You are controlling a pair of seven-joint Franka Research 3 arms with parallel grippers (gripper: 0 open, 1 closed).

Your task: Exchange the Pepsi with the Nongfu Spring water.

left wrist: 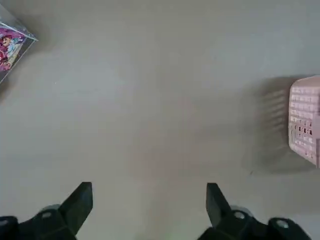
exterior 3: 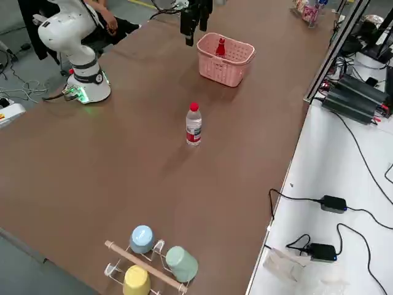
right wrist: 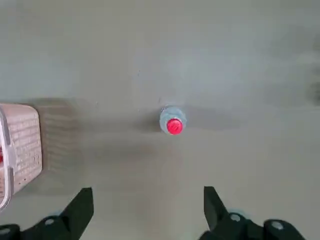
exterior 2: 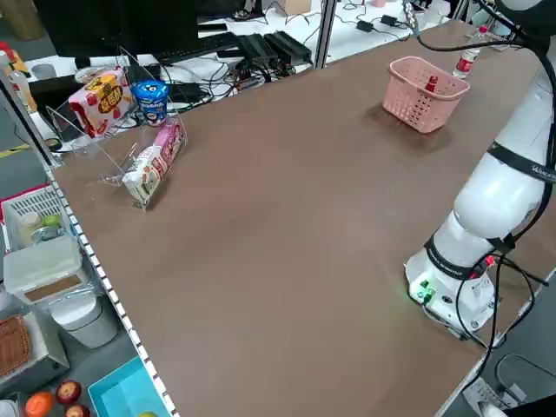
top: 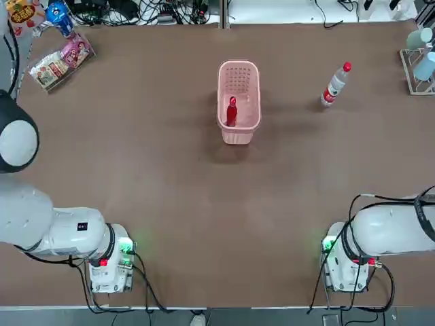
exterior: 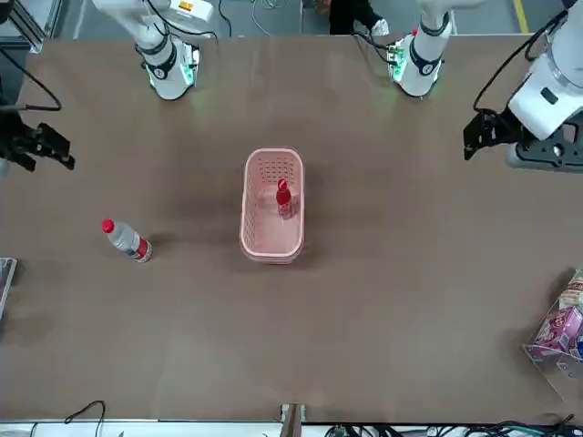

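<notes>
Small all-red Pepsi bottle (top: pixel 232 113) upright in our pink perforated plastic basket (top: pixel 238 75). Clear plastic Nongfu Spring bottle, red cap and label (exterior 3: pixel 193 125), stands on the brown table (top: pixel 183 204), apart from the basket on our right-arm side. Our black right gripper (right wrist: pixel 149 210): fingers wide open, above the table near the clear bottle. Our black left gripper (left wrist: pixel 149 207): fingers open, above the table between the basket and the snack packs (top: pixel 60 66).

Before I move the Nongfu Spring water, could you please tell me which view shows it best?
The right side view: the Nongfu Spring water stands whole, label visible. Top, front: whole, slanted. Left side: behind the basket. Right wrist: mostly cap. Left wrist: absent.
</notes>
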